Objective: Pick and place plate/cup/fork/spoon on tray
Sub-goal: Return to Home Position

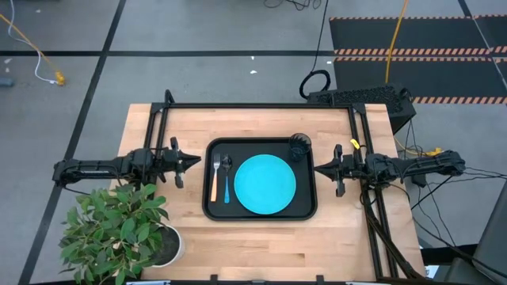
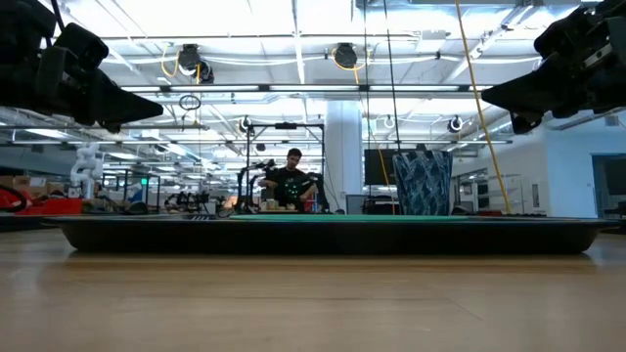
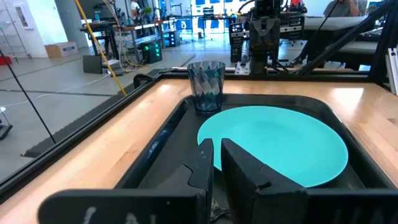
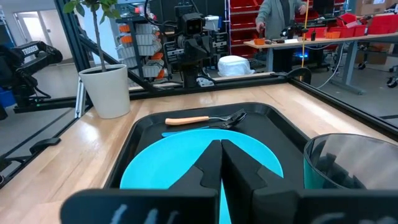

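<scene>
The black tray (image 1: 212, 207) lies mid-table. In it the turquoise plate (image 1: 264, 184) lies flat. The orange-handled fork (image 1: 215, 178) and the blue-handled spoon (image 1: 226, 180) lie side by side to the plate's left. The dark cup (image 1: 299, 146) stands upright in the tray's far right corner. My left gripper (image 1: 196, 162) hovers level at the tray's left rim, its fingers (image 3: 205, 163) nearly together and holding nothing. My right gripper (image 1: 319, 168) hovers level at the right rim, shut and also holding nothing. In the right wrist view the fork (image 4: 199, 119) lies beyond the plate (image 4: 161, 163).
A leafy plant in a white pot (image 1: 162, 245) stands at the table's near left corner. A black frame rail (image 1: 261, 106) runs along the far edge, with rails down both sides. Bare wood lies in front of the tray. People show in the room beyond the table.
</scene>
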